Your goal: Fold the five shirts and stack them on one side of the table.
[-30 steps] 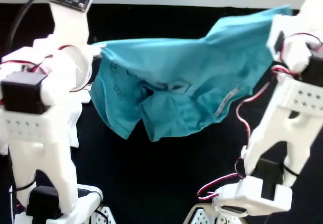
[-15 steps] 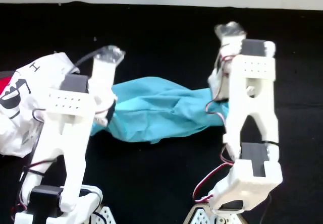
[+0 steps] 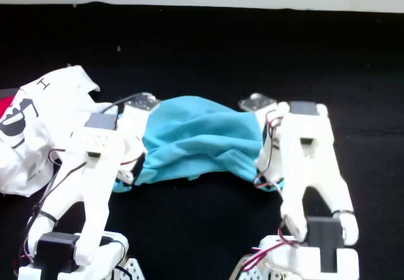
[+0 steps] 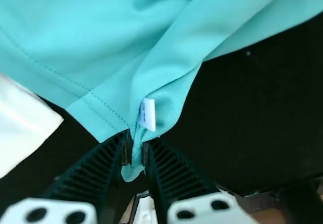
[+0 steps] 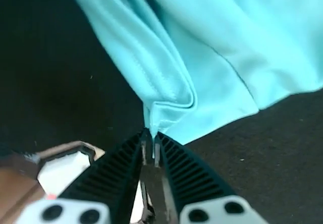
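Left hand [image 4: 135,152] pinching teal shirt [image 3: 196,138] hem | right hand [image 5: 151,146] pinching opposite edge

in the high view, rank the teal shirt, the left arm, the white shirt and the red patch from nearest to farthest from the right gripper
From the right gripper:
1. teal shirt, pinched in it, in the middle.
2. left arm, at the shirt's other end.
3. white shirt, heaped beyond that arm, to the left.
4. red patch, at the far left edge.

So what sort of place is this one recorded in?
Likely a robot test bench, not a home: black-covered table, left arm and right arm with bare wiring, teal shirt held between them.
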{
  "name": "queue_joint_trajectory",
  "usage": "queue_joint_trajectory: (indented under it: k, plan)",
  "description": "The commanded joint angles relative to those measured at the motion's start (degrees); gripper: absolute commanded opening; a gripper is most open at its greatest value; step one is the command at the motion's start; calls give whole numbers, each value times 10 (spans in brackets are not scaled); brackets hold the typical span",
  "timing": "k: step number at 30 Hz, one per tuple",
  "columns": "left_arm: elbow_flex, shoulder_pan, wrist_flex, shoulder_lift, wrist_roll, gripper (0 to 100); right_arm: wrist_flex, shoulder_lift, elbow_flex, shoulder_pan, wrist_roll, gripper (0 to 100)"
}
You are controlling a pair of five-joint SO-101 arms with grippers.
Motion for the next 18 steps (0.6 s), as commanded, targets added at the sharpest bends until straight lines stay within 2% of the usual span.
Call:
queue_joint_trajectory:
  k: [1, 6, 9, 11, 15, 18]
  plan:
    - [1, -6, -4, -15, -25, 10, 17, -65, 15, 1, 51, 29]
    - [-7, -6, -5, -15, -24, 10, 92, -132, -14, 1, 55, 248]
    - [-14, -6, -5, -15, -24, 10, 118, -168, -46, 2, 52, 259]
    - [-17, -6, -5, -15, -24, 10, 99, -176, -51, 4, 49, 259]
    - [-22, -6, -7, -15, -23, 10, -16, -143, 25, 4, -26, 259]
    - [-22, -6, -18, -16, -22, 10, -91, -95, 73, 4, -48, 253]
